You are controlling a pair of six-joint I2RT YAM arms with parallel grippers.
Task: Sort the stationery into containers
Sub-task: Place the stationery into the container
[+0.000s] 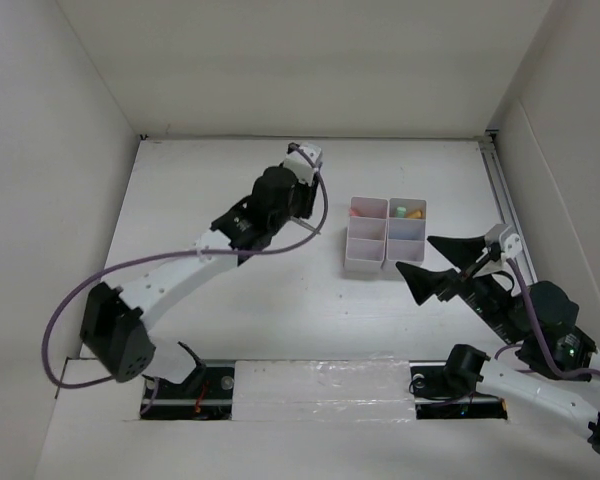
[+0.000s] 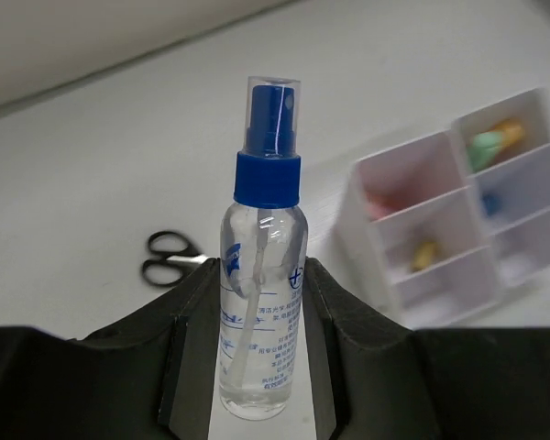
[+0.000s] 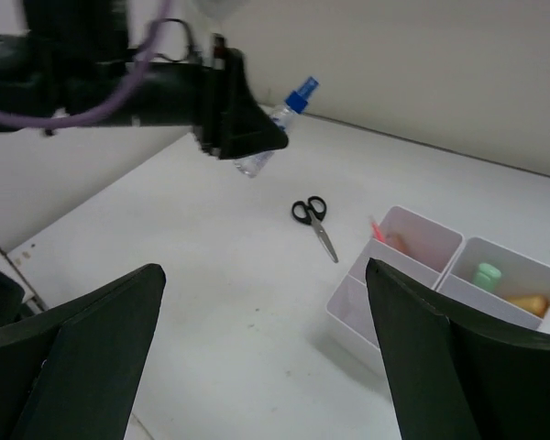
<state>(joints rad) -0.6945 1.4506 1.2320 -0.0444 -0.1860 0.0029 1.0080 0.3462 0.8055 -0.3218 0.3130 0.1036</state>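
Observation:
My left gripper [image 2: 258, 275] is shut on a clear spray bottle with a blue cap [image 2: 261, 302] and holds it upright above the table; both also show in the right wrist view, the bottle [image 3: 280, 119] poking out of the fingers [image 3: 247, 137]. Black-handled scissors [image 2: 170, 258] lie flat on the table beyond it, left of the white six-compartment organiser [image 1: 387, 222]. The organiser holds red pens [image 3: 378, 229], a green highlighter [image 3: 486, 275] and an orange one [image 3: 529, 302]. My right gripper [image 1: 427, 262] is open and empty, just right of the organiser's near end.
White walls enclose the table at the left, back and right. A metal rail [image 1: 502, 195] runs along the right edge. The left arm's purple cable [image 1: 130, 265] loops over the table's left side.

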